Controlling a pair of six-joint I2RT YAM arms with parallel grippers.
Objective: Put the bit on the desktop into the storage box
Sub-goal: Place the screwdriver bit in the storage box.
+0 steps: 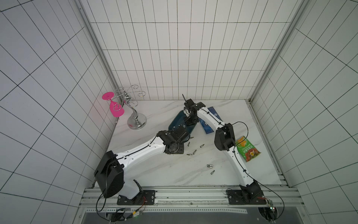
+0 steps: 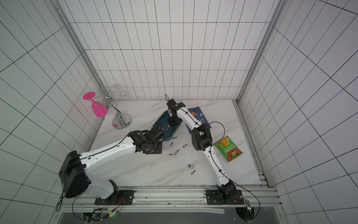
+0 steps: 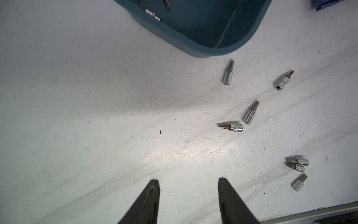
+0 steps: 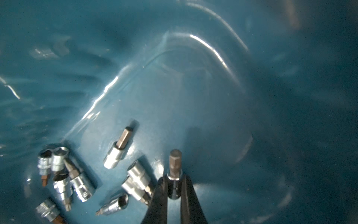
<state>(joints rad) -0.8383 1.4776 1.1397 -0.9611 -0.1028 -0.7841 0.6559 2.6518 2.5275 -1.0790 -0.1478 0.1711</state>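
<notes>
Chrome socket bit with a dull hex tip [image 4: 175,164]: clamped by its collar in the right pincer [image 4: 174,177], tip pointing outward, above the floor of the shallow dark teal plastic storage box [image 4: 213,87]. It is just beside a cluster of chrome bits already lying inside [image 4: 135,180]. Step in hand, as I judge it: release. Best done low and over bare floor, away from the wall, so the bit neither bounces out nor scatters the cluster. Part the fingers fully, then lift straight up before swinging away. Left pincer [image 3: 188,181]: spread and empty above the white grey-veined table [image 3: 87,97]. Loose chrome bits [image 3: 250,113] lie off to one side of it, some near the box rim. That arm should stay clear of the box until the right one leaves. Not resolved: height of the held bit above the box floor, since the right wrist view is soft. In both top views the arms cover much of the box [image 2: 170,133] and both pincer tips. A small metal piece by the rim [image 1: 191,138] is probably another bit, but too small to confirm.
</notes>
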